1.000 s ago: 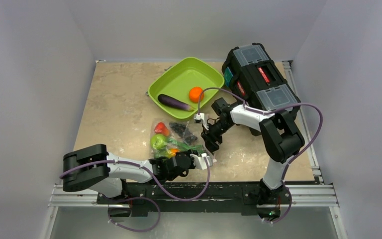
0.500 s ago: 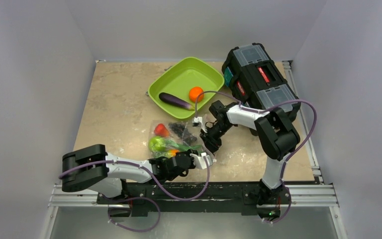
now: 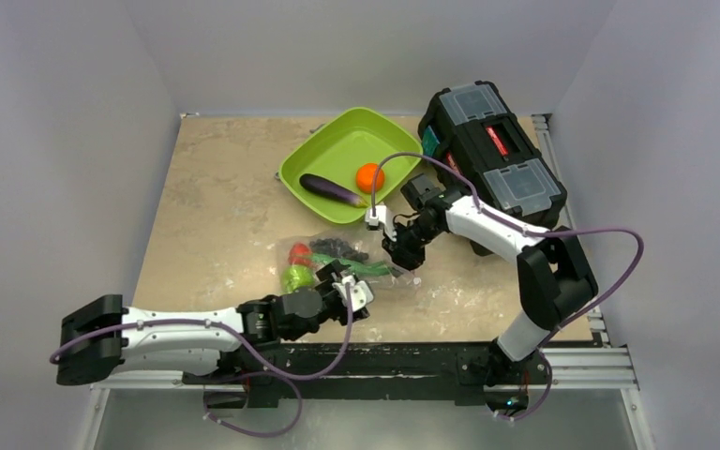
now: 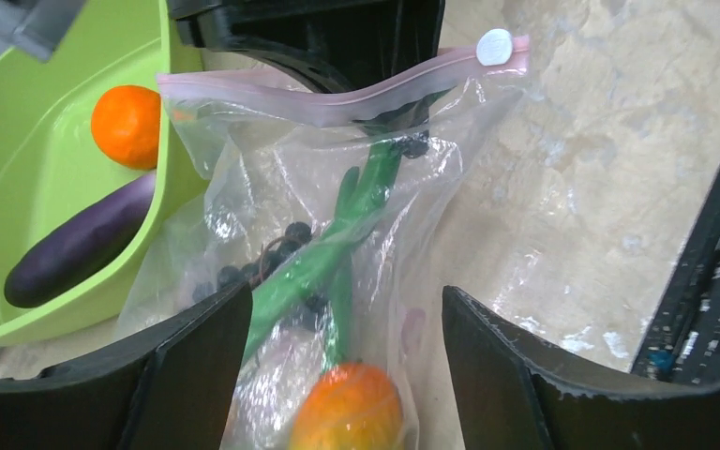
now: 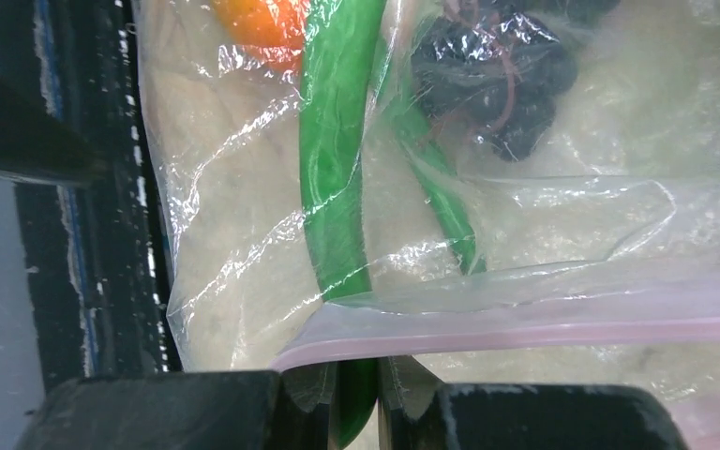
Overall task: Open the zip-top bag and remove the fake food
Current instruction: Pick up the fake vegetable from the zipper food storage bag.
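The zip-top bag (image 3: 337,262) lies crumpled on the table just in front of the green tray, its pink zip strip (image 4: 337,89) gaping. Inside it are a green pod (image 4: 337,234), dark grapes (image 4: 281,244), a red strawberry (image 3: 298,253), a lime (image 3: 295,277) and an orange-yellow fruit (image 4: 352,408). My left gripper (image 4: 347,375) stands open around the bag's near end, holding nothing. At the bag's mouth my right gripper (image 5: 358,375) is shut on the tip of the green pod (image 5: 337,187), just under the strip (image 5: 525,333). A purple eggplant (image 3: 331,190) and an orange (image 3: 368,176) lie in the tray.
The lime-green tray (image 3: 337,141) sits at the back middle. A black toolbox (image 3: 487,141) stands to its right, close behind the right arm. The black base rail (image 3: 384,361) runs along the table's near edge.
My left gripper has opened and let go of the bag, rising a little. My right gripper has closed on the green pod at the bag's mouth and moved a little toward the tray.
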`<action>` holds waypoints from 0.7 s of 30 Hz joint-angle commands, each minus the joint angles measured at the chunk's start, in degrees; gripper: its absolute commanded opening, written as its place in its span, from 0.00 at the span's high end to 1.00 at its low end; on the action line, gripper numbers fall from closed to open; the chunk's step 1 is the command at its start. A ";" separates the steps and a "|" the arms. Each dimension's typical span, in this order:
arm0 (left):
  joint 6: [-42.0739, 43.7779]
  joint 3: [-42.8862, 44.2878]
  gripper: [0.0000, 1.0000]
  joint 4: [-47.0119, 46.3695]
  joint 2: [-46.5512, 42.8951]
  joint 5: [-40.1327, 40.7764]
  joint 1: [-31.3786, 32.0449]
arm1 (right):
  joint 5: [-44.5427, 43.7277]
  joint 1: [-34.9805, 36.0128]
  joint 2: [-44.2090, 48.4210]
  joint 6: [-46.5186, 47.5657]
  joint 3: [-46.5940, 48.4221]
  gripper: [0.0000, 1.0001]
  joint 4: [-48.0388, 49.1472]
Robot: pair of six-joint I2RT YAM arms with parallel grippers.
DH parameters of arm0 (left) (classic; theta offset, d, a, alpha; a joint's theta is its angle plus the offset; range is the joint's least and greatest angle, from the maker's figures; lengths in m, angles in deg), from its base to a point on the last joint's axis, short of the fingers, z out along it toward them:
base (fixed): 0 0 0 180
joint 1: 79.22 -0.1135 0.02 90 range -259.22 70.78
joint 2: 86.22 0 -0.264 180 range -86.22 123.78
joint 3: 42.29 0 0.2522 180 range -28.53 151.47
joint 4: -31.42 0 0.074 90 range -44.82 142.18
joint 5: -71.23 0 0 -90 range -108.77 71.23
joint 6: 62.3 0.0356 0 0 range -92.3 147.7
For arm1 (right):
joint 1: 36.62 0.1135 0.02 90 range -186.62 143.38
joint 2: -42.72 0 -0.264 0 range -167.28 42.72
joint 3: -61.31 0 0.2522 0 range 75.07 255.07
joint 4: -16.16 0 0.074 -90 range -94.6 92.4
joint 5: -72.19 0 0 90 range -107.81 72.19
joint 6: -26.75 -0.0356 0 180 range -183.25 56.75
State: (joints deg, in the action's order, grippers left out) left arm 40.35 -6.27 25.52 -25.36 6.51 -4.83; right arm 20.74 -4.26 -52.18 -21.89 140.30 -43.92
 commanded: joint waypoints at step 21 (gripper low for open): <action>-7.67 -5.40 0.22 8.34 -6.65 -5.85 0.32 | 4.80 -1.44 -6.08 -15.38 2.06 1.00 11.97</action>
State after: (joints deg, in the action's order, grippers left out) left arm 33.03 -12.52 35.57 -34.52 0.32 -4.81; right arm 25.37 -4.53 -63.37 -32.66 142.01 -38.46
